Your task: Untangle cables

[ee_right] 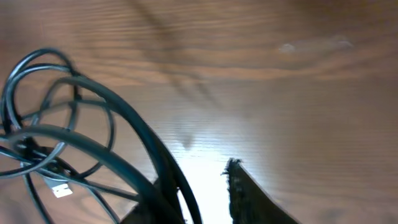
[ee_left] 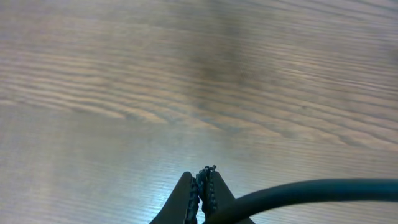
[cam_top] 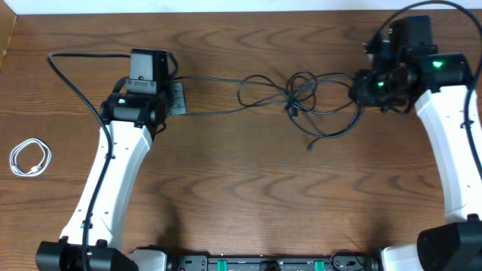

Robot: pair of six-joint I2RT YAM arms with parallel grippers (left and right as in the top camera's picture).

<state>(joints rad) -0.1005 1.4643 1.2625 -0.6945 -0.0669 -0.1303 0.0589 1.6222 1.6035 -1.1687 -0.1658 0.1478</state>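
Two black cables (cam_top: 297, 94) hang looped and knotted together in the air between my grippers. Two strands run left to my left gripper (cam_top: 178, 98). In the left wrist view the left gripper (ee_left: 203, 185) has its jaws together, and a black cable (ee_left: 311, 190) leaves them to the right. My right gripper (cam_top: 356, 86) sits at the tangle's right end. In the right wrist view it (ee_right: 202, 186) is open, with black cable loops (ee_right: 93, 124) running past its left finger and a small plug end (ee_right: 61, 190) low on the left. The white cable (cam_top: 30, 158) lies coiled alone at the left edge.
A loose black cable end (cam_top: 311, 147) trails toward the table's middle. A thick black arm cord (cam_top: 71, 75) loops behind the left arm. The wood table (cam_top: 248, 196) spreads toward the front.
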